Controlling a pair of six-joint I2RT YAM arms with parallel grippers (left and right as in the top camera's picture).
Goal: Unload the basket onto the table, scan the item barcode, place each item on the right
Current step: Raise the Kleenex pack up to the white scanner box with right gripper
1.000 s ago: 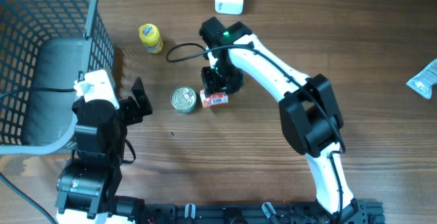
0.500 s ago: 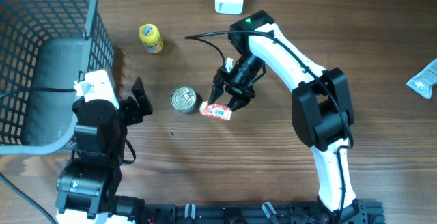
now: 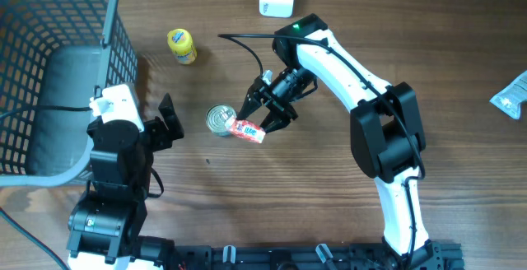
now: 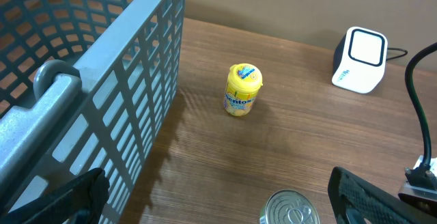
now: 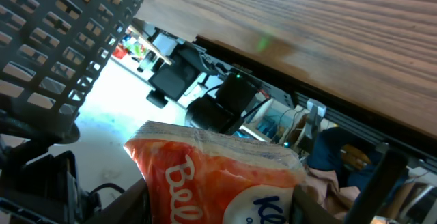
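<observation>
Currently we see the right gripper [image 3: 265, 115] clamped on the orange packet [image 3: 247, 130] beside the can [image 3: 219, 119]. We note the left gripper [image 3: 170, 118] spread wide; it holds nothing.

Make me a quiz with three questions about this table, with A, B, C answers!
1. Where is the yellow bottle?
A on the floor
B on the table
C on a shelf

2. How many tin cans are there?
A one
B two
C three

3. What is the right gripper doing?
A hanging empty
B holding the red packet
C holding a spoon

Answers:
1 B, it stands upright on the wood.
2 A, only one shows.
3 B, the packet sits clamped between its fingers.
</observation>
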